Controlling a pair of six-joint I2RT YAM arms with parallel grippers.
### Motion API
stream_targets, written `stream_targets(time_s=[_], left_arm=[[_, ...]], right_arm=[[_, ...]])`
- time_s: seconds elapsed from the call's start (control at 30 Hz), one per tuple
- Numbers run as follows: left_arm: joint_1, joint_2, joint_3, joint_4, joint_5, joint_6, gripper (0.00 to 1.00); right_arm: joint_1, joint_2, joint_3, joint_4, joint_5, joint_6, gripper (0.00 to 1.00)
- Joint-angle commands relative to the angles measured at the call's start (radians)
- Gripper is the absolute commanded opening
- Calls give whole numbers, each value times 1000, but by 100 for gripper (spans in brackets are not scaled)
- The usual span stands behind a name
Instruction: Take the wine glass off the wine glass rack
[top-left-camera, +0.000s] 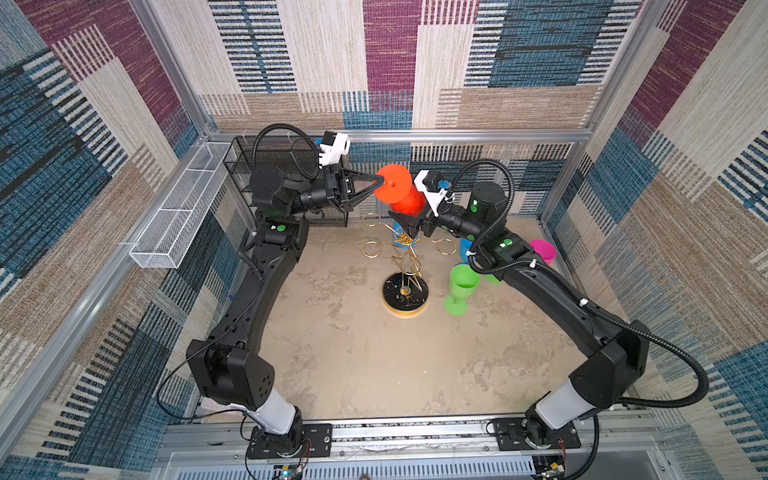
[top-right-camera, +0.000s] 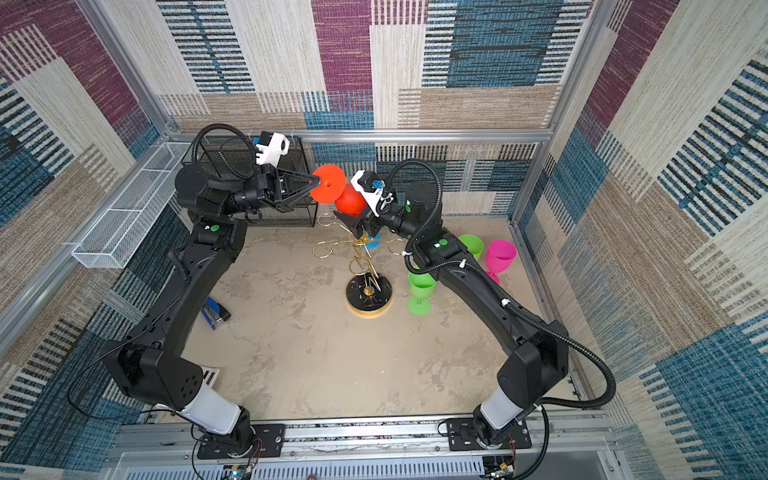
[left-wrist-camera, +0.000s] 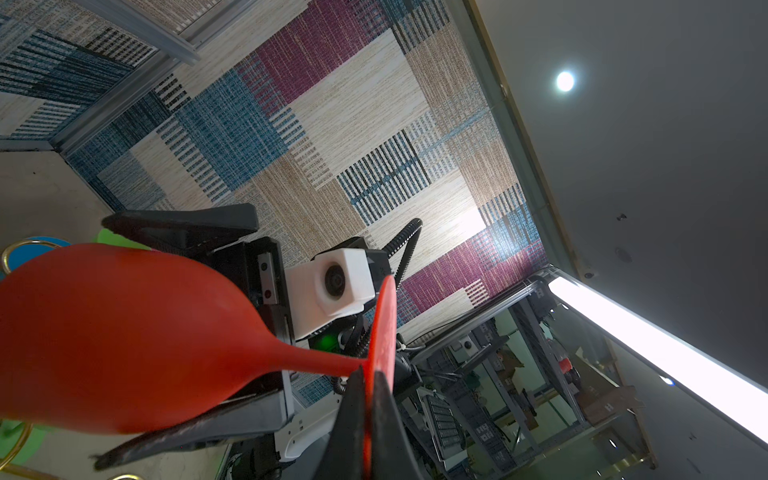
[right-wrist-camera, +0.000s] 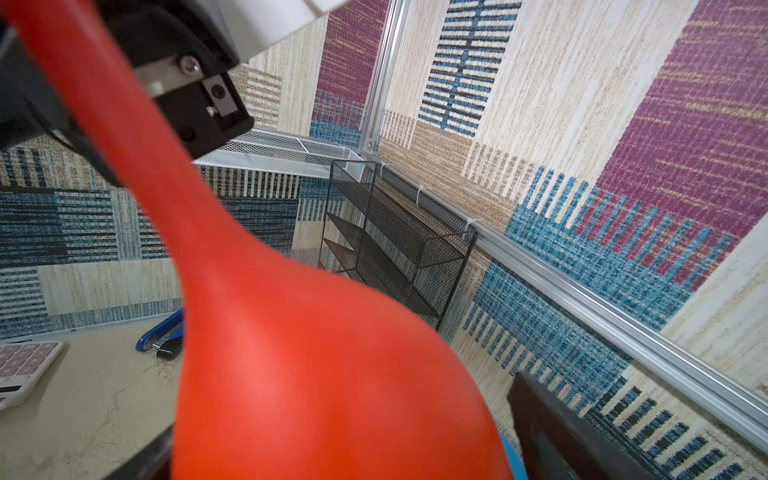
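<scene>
Wine glass (top-left-camera: 395, 185): bright orange-red, matte and opaque, with a round bowl, a thin stem and a flat disc foot. It hangs upside down and tilted, foot uppermost, above the top of the gold wire rack (top-left-camera: 405, 296). The left claw (top-left-camera: 376, 181) is pinched tight on the edge of the foot. The right claw (top-left-camera: 407, 218) is spread wide with a finger on either side of the bowl. Whether the bowl's rim touches the rack's ring arms cannot be told. A green glass (top-left-camera: 461, 286) stands just beside the rack's black base.
</scene>
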Motion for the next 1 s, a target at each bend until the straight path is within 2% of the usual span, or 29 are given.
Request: stream_targets(time_s=[0.0,0.6,0.97], left_arm=[[0,9,13,102,11,-62,0],[0,29,27,133,3,-88,0],[6,29,36,93,-1,1,24]], right_arm=[[6,3,9,20,10,2,98],[15,-9,35,-14,46,37,69],[19,-20,107,-191,112,113,50]])
